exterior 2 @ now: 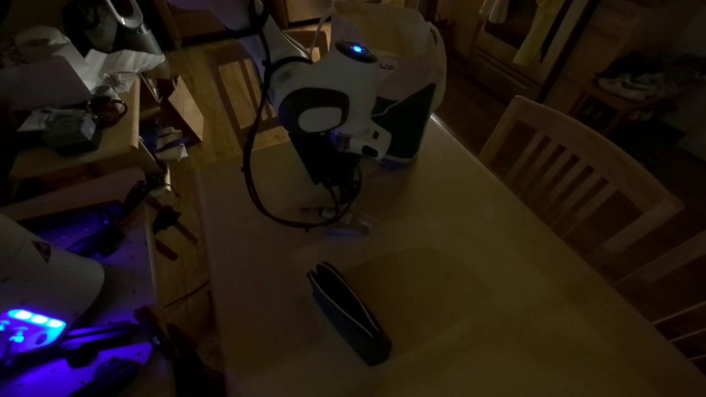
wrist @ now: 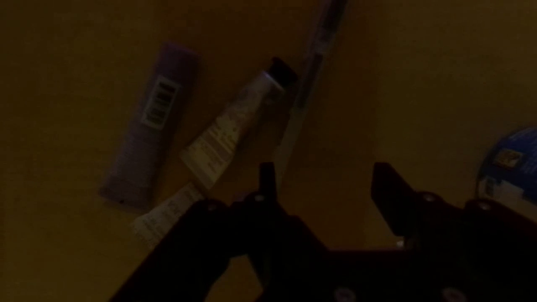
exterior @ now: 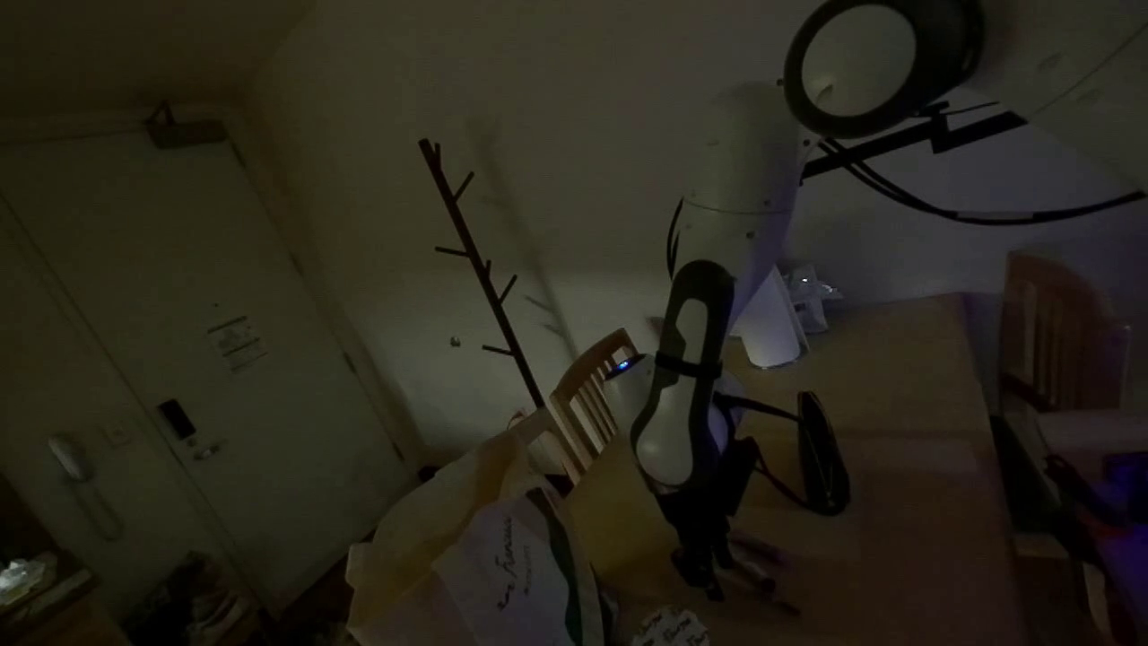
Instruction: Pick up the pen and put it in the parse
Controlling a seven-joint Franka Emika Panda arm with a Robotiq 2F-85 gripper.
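Note:
A thin, partly clear pen (wrist: 310,77) lies on the table in the wrist view. It runs from the top edge of the picture down to the left fingertip, and its upper end is cut off. My gripper (wrist: 324,165) is open and empty, with the pen's near end just inside the left finger. The gripper also shows dark above the table in both exterior views (exterior: 702,579) (exterior 2: 348,193). The parse is a narrow black pouch (exterior 2: 339,322) lying on the table with its zip open upward. It also shows in an exterior view (exterior: 823,458), apart from the gripper.
A purple tube (wrist: 144,138), a small tube with a black cap (wrist: 230,121) and a pale packet (wrist: 168,214) lie left of the pen. A blue round thing (wrist: 514,163) is at the right. A large bag (exterior 2: 408,105) stands behind the gripper. A chair (exterior 2: 579,176) flanks the table.

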